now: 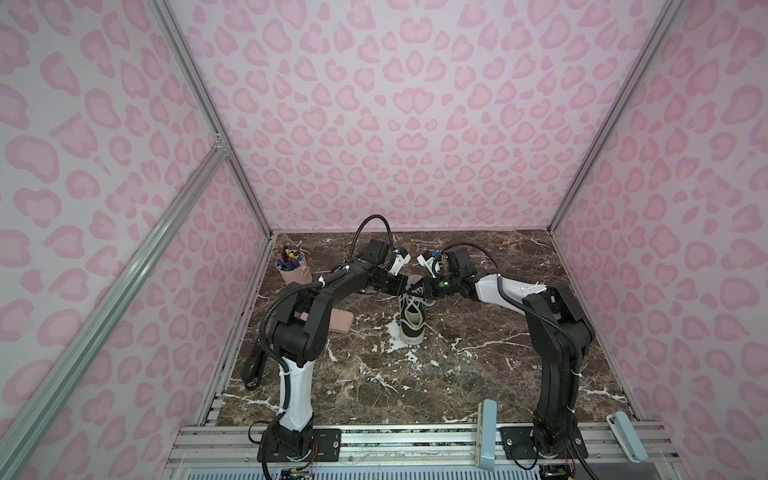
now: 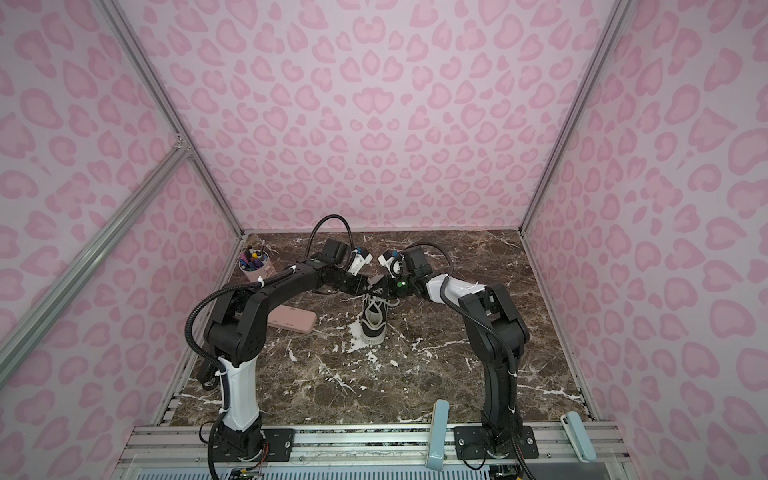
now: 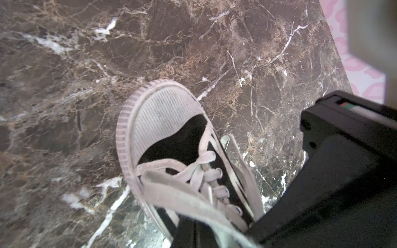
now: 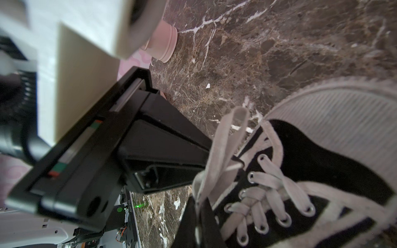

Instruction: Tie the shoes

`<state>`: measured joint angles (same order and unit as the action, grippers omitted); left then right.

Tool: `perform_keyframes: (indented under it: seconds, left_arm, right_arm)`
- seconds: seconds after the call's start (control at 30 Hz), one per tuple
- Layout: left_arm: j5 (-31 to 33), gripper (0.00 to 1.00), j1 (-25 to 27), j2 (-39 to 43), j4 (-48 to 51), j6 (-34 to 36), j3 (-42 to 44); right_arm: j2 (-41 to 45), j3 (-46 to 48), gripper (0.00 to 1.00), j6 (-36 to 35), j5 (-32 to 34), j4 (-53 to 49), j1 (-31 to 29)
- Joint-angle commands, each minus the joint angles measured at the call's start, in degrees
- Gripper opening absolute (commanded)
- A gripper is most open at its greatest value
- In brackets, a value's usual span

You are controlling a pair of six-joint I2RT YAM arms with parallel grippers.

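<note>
We see a dark brown marble table [image 1: 457,374] veined in white. On it, upright on its sole, stands the sneaker [image 1: 411,322], directly below the spot where the left gripper [image 1: 409,286] and the right gripper [image 1: 422,289] meet tip to tip. Its heel lies on the near side of the jaws, toward the arm bases, and its toe on the far side. The upper is black canvas with white bands along the side. The toe cap [image 3: 163,120] is off-white rubber, finely ribbed and a little scuffed, rimmed by a notched bumper, and a white sole runs all round. Grey lining shows in the opening. A flat pink case [image 1: 338,322] lies left of the jaws and a bit nearer the front; a pink cup of pens [image 1: 292,270] stands farther left, slightly behind them. The left gripper's jaws are closed together on the laces [image 4: 223,137]: in the right wrist view a flat white loop stands up from their tips. The right gripper's own fingers [image 4: 185,225] show at that view's edge with a strip of lace between them, but we cannot tell whether they pinch it or stand slightly apart. The laces criss-cross through small metal eyelets [image 4: 262,159] just beside both sets of jaws.
</note>
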<state>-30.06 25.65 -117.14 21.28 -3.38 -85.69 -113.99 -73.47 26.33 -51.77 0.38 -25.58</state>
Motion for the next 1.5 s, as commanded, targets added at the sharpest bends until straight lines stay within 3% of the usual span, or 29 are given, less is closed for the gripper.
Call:
perform_keyframes:
  seconds: [0.0,0.3,1.07,1.47]
  left_arm:
    - [-1.49,0.03,0.31,-0.61,-0.29,0.7,-1.31]
    - [-3.65,0.05,0.46,-1.86,-0.39,0.84,-1.86]
    - [-13.53,0.27,0.63,-3.44,-6.07,-2.06,-1.8]
    - [-16.21,0.3,1.73,-2.55,-10.67,-4.06,-0.27]
  right_arm:
    - [-0.1,0.29,0.17,-0.68,-1.49,0.32,0.31]
    - [0.47,-0.17,0.26,-1.84,-3.89,-0.47,0.62]
    - [2.46,-1.3,0.34,-6.82,-2.99,-8.16,-0.32]
    - [2.98,-1.8,0.36,-8.16,-2.59,-9.57,-0.75]
